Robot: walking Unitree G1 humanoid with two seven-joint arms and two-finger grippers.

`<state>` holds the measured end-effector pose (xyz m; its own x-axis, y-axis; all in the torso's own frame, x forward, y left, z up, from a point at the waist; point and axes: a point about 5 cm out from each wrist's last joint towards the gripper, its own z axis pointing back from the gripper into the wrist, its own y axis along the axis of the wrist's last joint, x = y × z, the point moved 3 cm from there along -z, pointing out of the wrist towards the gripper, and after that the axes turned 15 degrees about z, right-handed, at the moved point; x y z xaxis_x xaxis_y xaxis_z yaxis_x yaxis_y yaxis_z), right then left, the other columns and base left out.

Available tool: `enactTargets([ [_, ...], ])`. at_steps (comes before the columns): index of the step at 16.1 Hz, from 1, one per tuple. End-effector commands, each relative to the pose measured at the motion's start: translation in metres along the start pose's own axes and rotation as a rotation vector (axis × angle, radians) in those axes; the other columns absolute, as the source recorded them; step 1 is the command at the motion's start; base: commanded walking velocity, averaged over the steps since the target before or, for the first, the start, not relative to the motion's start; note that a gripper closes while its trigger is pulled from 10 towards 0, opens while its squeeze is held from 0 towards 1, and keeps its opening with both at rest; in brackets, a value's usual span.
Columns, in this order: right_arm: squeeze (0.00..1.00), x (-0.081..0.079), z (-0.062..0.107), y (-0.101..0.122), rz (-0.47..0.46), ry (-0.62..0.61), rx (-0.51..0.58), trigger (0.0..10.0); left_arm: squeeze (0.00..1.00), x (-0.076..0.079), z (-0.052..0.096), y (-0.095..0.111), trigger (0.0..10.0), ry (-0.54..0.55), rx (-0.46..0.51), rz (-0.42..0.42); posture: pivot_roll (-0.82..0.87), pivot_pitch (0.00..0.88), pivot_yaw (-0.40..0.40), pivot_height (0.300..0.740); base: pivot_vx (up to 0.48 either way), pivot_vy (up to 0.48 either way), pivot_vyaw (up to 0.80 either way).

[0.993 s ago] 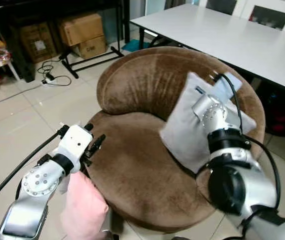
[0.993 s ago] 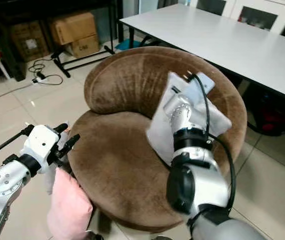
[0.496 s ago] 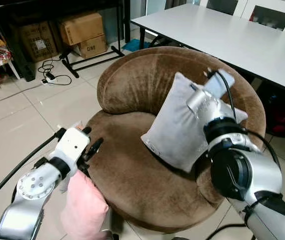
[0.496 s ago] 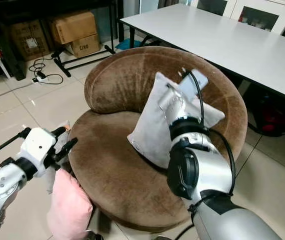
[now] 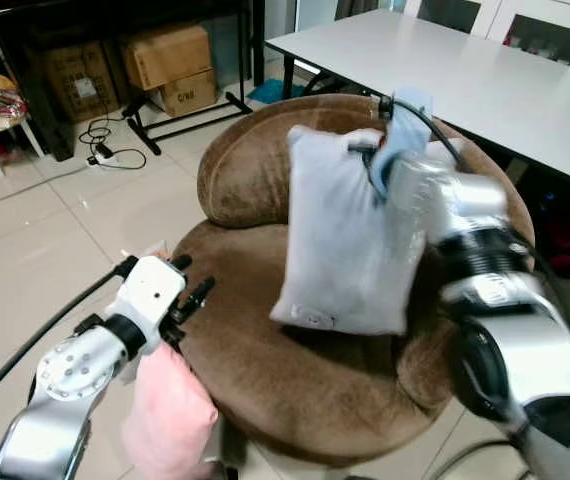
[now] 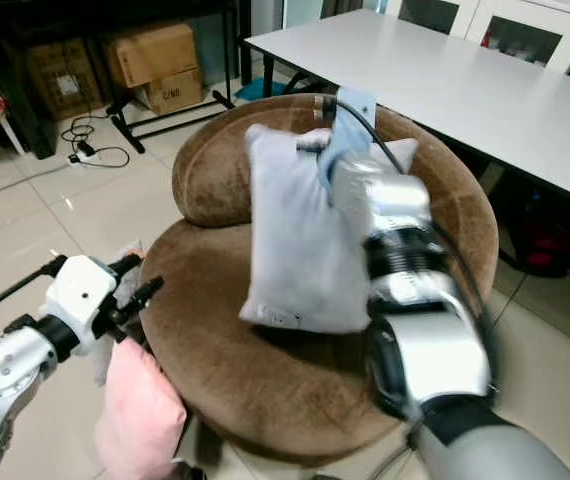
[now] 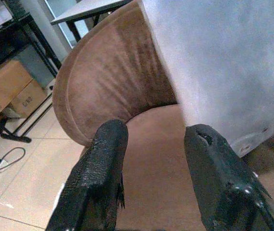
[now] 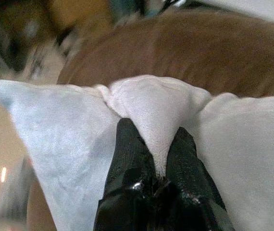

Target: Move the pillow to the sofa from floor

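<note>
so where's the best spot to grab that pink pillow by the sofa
Probably its upper end, from above. The pink pillow stands on end on the floor against the front of the brown sofa, so its top is the free part. The left gripper sits open just over it; the right gripper is pinching the grey pillow.

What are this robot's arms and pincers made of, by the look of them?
Both arms are silver metal with rounded joints and black bands. The left gripper sits on a white block, a black cable trailing behind. The right gripper has two long, black, textured fingers; a black cable loops over its wrist.
</note>
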<state>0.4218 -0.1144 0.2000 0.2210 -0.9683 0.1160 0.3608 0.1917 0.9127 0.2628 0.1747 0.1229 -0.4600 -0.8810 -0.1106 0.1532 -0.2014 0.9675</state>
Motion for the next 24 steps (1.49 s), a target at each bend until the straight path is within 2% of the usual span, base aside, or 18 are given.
enactTargets([
  [1,0.00,-0.005,0.009,0.014,0.045,0.066,0.038,10.0,0.00,0.004,-0.002,0.004,10.0,-0.021,0.004,-0.008,0.01,0.000,-0.035,0.740,0.000,0.000,0.00],
  [5,0.00,-0.014,0.034,0.006,0.157,0.247,0.107,10.0,0.00,0.007,-0.004,0.005,10.0,-0.037,0.010,-0.005,0.00,0.000,-0.034,0.740,0.000,0.000,0.00],
  [9,0.00,-0.037,0.040,-0.003,0.184,0.313,0.103,10.0,0.00,0.003,-0.008,0.013,10.0,-0.020,0.043,0.007,0.01,0.000,-0.048,0.740,0.000,0.000,0.00],
  [10,0.00,-0.043,0.041,-0.009,0.197,0.303,0.105,10.0,0.20,0.001,-0.011,0.016,10.0,-0.030,0.043,0.050,0.01,0.000,-0.048,0.740,0.000,0.000,0.00],
  [11,0.00,-0.047,0.041,-0.016,0.230,0.301,0.115,10.0,1.00,-0.001,-0.014,0.022,10.0,-0.041,0.069,0.079,0.01,0.000,-0.048,0.740,0.000,0.000,0.00],
  [13,0.00,-0.064,0.041,-0.046,0.331,0.336,0.137,10.0,1.00,-0.016,-0.031,0.053,10.0,-0.016,0.190,0.152,0.01,0.000,-0.044,0.740,0.000,0.000,0.00],
  [16,0.00,-0.071,0.042,-0.067,0.422,0.361,0.122,10.0,1.00,-0.025,-0.050,0.073,10.0,-0.047,0.239,0.183,0.01,0.000,-0.041,0.740,0.000,0.000,0.00],
  [17,0.00,-0.077,0.045,-0.067,0.448,0.381,0.140,10.0,1.00,-0.018,-0.067,0.074,10.0,-0.186,0.186,0.248,-0.01,0.000,-0.022,0.740,0.000,0.000,0.00],
  [18,0.00,-0.080,0.047,-0.065,0.451,0.389,0.154,10.0,1.00,-0.015,-0.073,0.072,10.0,-0.238,0.150,0.279,-0.01,0.000,-0.017,0.740,0.000,0.000,0.00],
  [19,0.00,-0.081,0.048,-0.063,0.457,0.395,0.170,10.0,1.00,-0.015,-0.078,0.069,10.0,-0.264,0.111,0.300,-0.02,0.000,-0.007,0.740,0.000,0.000,0.00],
  [21,0.00,-0.082,0.051,-0.062,0.484,0.410,0.203,10.0,1.00,-0.020,-0.090,0.050,10.0,-0.261,-0.010,0.359,-0.02,0.000,-0.011,0.740,0.000,0.000,0.00],
  [23,0.00,-0.084,0.053,-0.060,0.502,0.423,0.213,10.0,1.00,-0.021,-0.094,0.040,10.0,-0.271,-0.053,0.400,-0.02,0.000,-0.014,0.740,0.000,0.000,0.00],
  [24,0.00,-0.086,0.055,-0.057,0.516,0.444,0.230,10.0,1.00,-0.016,-0.097,0.030,10.0,-0.328,-0.101,0.474,-0.02,0.000,-0.024,0.740,0.000,0.000,0.00],
])
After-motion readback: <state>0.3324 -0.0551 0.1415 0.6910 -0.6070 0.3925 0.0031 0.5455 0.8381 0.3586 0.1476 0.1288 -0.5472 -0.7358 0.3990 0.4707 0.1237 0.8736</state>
